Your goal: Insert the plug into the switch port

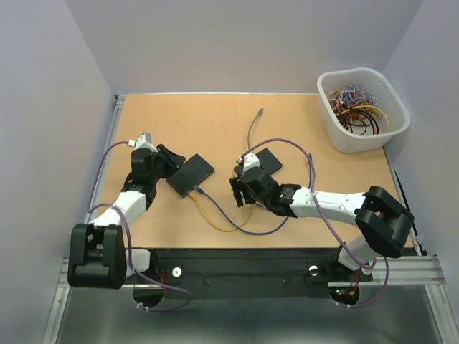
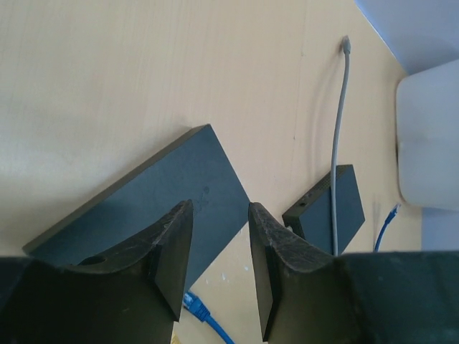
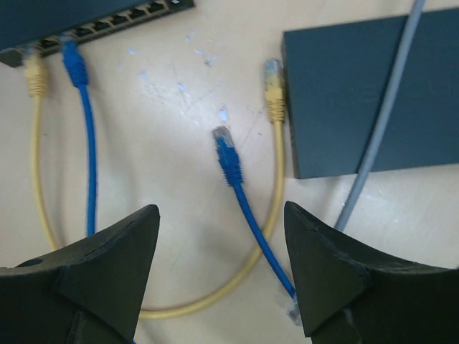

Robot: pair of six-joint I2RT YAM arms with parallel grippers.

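Right below my right gripper [image 3: 222, 215] the jaws are spread wide and hold nothing, touching nothing that I can see. The loose blue plug [image 3: 226, 147] lies flat on the table just ahead of the gap, its cord running back between the fingers toward me. I take that as the one to grab.

To do it well, I would come straight down and pinch the plug on its blue body, just behind the clear tip. That leaves the tip free to enter and lets the cord trail behind. A loose yellow plug [image 3: 272, 89] lies just beside it, so I would close square on the blue one and not rake both.

Further out, the switch [image 3: 64, 18] has its row of ports facing this gripper. A yellow lead [image 3: 34, 79] and a blue lead [image 3: 74, 64] are already seated at one end, and the free ports sit beside them. I would line the plug up level with a free port before pushing.

My left gripper [image 2: 219, 211] hangs over the switch's far side with its jaws only narrowly apart and nothing between them. Whether it touches the case I cannot tell. It looks well placed to brace the switch against my push.

Beyond lie a second black box [image 3: 373, 93], a grey cable [image 3: 387, 107] draped over it, and a white tub [image 1: 358, 143] of wires in the far corner.
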